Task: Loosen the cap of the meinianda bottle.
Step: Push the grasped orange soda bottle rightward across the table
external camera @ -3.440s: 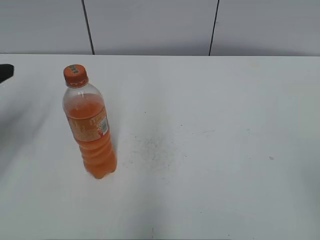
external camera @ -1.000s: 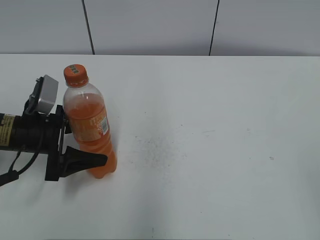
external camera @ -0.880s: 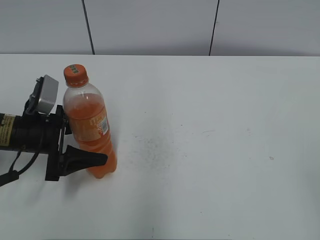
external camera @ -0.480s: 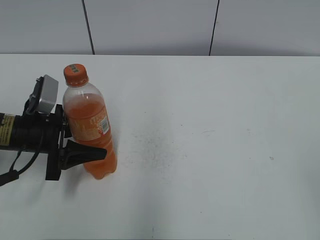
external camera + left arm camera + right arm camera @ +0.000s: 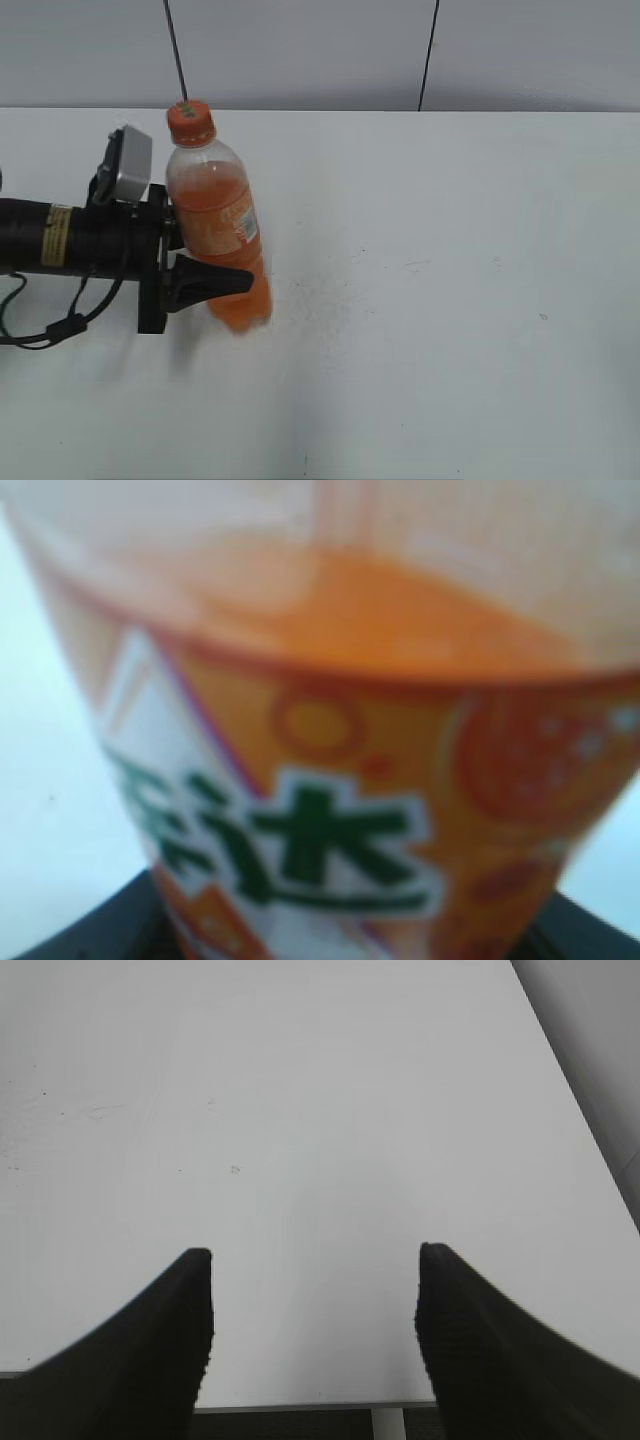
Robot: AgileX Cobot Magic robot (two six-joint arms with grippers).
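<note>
The meinianda bottle point(image 5: 222, 225) holds orange liquid and wears an orange wrap label; it stands tilted a little, its base lifted and blurred. Its orange cap point(image 5: 190, 122) sits on top, untouched. My left gripper point(image 5: 225, 270) comes in from the left and is shut on the bottle's lower body, one black finger point(image 5: 205, 283) showing in front. In the left wrist view the label point(image 5: 330, 830) fills the frame. My right gripper point(image 5: 312, 1260) is open and empty over bare table, out of the exterior view.
The white table point(image 5: 450, 300) stretches right of the bottle, with a grey wall behind it. The right wrist view shows the table's near edge point(image 5: 300, 1405) and its right edge.
My left gripper closed on the bottle, then carried it up and to the right; the bottle now sits higher and nearer the table's middle. The right gripper stays out of the exterior view.
</note>
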